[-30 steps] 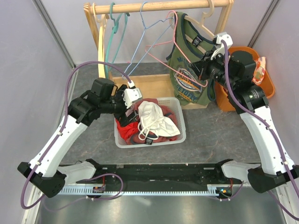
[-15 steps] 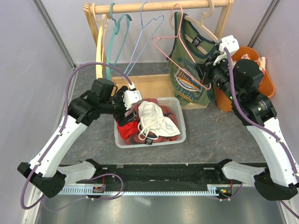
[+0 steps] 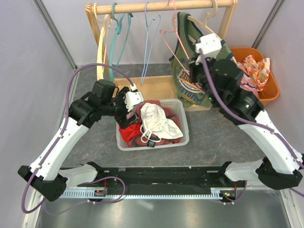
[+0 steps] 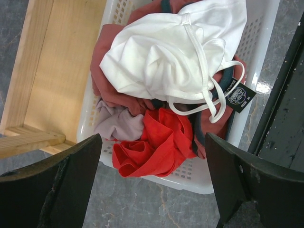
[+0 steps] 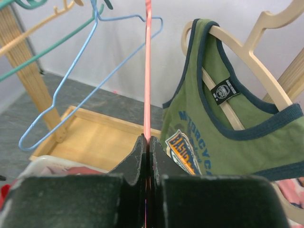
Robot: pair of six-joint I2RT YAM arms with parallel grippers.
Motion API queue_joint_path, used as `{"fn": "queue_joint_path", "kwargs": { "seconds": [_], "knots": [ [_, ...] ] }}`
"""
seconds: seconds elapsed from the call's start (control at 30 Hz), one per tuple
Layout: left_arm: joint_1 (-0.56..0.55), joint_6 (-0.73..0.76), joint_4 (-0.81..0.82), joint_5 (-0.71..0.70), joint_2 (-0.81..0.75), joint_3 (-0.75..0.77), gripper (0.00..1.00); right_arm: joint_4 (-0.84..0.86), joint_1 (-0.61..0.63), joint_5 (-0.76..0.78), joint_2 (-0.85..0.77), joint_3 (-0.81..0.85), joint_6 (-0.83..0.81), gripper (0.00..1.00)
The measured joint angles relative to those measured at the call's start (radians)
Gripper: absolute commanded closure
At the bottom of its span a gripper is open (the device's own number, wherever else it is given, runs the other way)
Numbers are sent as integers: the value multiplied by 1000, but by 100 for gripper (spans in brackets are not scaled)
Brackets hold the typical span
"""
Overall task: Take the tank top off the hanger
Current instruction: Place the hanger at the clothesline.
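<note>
A green tank top [image 3: 191,91] with navy trim and a printed logo hangs on a beige wooden hanger [image 3: 209,22] at the right end of the rail [image 3: 161,6]. It also shows in the right wrist view [image 5: 228,137], on the beige hanger [image 5: 247,52]. My right gripper [image 3: 186,63] [image 5: 147,140] is shut on the thin wire of a pink hanger [image 5: 147,71], in front of the tank top. My left gripper [image 3: 124,118] [image 4: 152,142] is open and empty, hovering over the near left edge of the white basket [image 4: 259,28].
The white basket [image 3: 185,137] holds white, red and maroon clothes. Blue [image 3: 149,28], teal [image 3: 116,33] and beige hangers hang on the rail. The rack's wooden base tray [image 3: 156,88] is behind the basket. An orange bin [image 3: 266,90] with patterned cloth stands at the right.
My right arm has risen a little with the pink hanger in its grip, the hanger still across the tank top's front. The left arm has not moved.
</note>
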Motion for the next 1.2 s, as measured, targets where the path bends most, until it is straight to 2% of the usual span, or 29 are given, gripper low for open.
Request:
{"fn": "queue_joint_path", "kwargs": {
  "seconds": [0.23, 0.57, 0.93, 1.2],
  "knots": [
    [1, 0, -2, -2, -2, -10, 4, 45, 195, 272, 114, 59, -127, 100],
    [14, 0, -6, -21, -30, -39, 4, 101, 216, 428, 141, 103, -192, 100],
    [24, 0, -6, -22, -37, -41, 4, 156, 215, 450, 255, 139, -221, 100],
    [26, 0, -6, -24, -39, -41, 4, 149, 150, 367, 316, 139, -193, 100]
  ]
}}
